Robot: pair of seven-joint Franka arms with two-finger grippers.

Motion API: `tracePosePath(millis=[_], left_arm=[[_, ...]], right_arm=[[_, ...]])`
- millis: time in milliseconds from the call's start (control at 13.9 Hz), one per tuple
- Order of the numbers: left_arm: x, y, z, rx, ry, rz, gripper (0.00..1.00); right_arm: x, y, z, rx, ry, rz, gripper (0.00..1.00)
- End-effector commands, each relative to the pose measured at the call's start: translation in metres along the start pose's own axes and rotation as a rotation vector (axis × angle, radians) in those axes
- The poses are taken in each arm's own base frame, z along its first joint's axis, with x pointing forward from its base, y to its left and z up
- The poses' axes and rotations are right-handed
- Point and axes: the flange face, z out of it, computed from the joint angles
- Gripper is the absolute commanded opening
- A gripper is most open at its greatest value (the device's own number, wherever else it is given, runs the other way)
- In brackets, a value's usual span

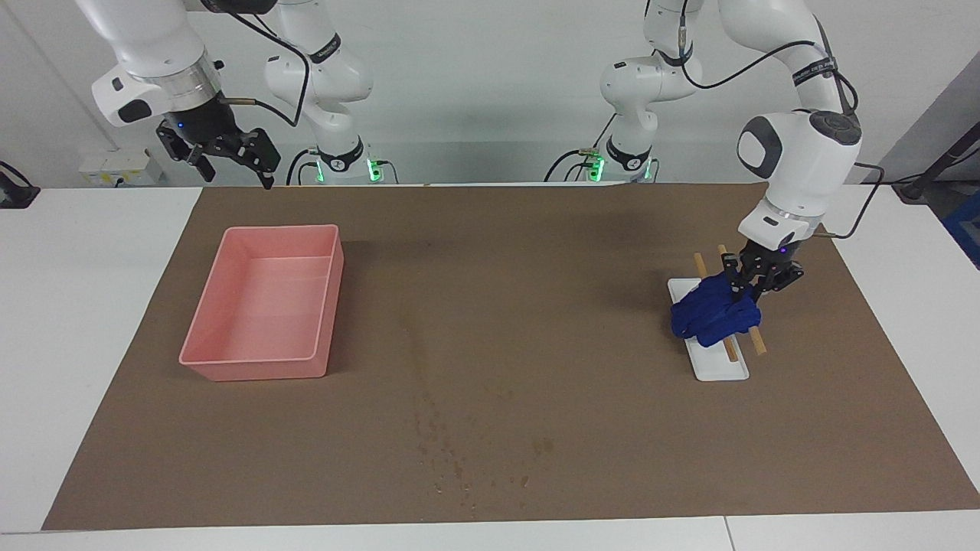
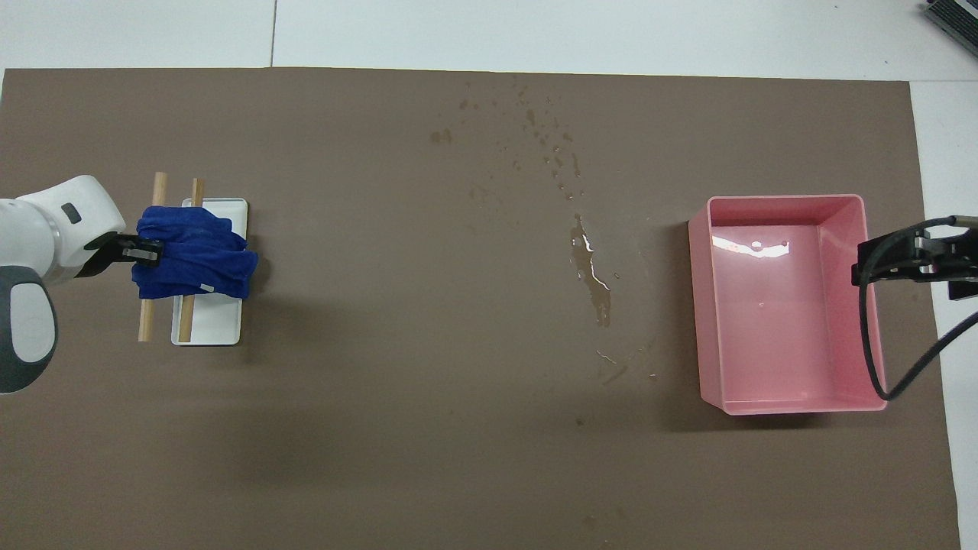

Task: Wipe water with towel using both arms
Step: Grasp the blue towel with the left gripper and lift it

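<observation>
Facing view: left gripper (image 1: 749, 292) jaws pinch the towel (image 1: 712, 314); right gripper (image 1: 230, 162) jaws gape empty.

table (image 1: 76, 306): white | brown mat (image 1: 536, 268) on it | on mat: pink tub (image 1: 264, 306), white tray (image 1: 720, 363), water (image 2: 588, 263)

Wall: plain pale grey-white wall (image 1: 490, 84) — evenly lit.
Table: white tabletop (image 1: 84, 306) under a flat brown mat (image 1: 536, 344).

Facing view: high, across table, toward robots. Overhead: steep down. Both share mat (image 1: 536, 337).
</observation>
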Motion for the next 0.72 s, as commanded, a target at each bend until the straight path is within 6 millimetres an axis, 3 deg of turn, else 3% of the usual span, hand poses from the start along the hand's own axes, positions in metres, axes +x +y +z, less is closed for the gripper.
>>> tracePosePath(millis=[0,144,361,505,649], left_arm=[[-0.006,0.003,0.007,-0.007,-0.005,0.011,0.16],[-0.007,0.002,0.007,-0.007,-0.007,0.01,0.0],[0.001,-0.006,-0.009,-0.019,-0.036,-0.002,0.0],[0.015,-0.007,-0.037,-0.066,-0.069,-0.052,0.0],[0.028,-0.004,-0.075,-0.152,-0.101,-0.238,0.0]], right_arm=[[-0.009,0.0,0.0,0.016,0.003,-0.009,1.0],[-0.01,0.001,0.001,0.016,0.002,-0.009,1.0],[-0.01,0.0,0.001,0.015,0.0,-0.009,1.0],[-0.009,0.0,0.001,0.016,0.0,-0.011,1.0],[-0.005,0.0,-0.002,0.023,0.038,-0.006,1.0]])
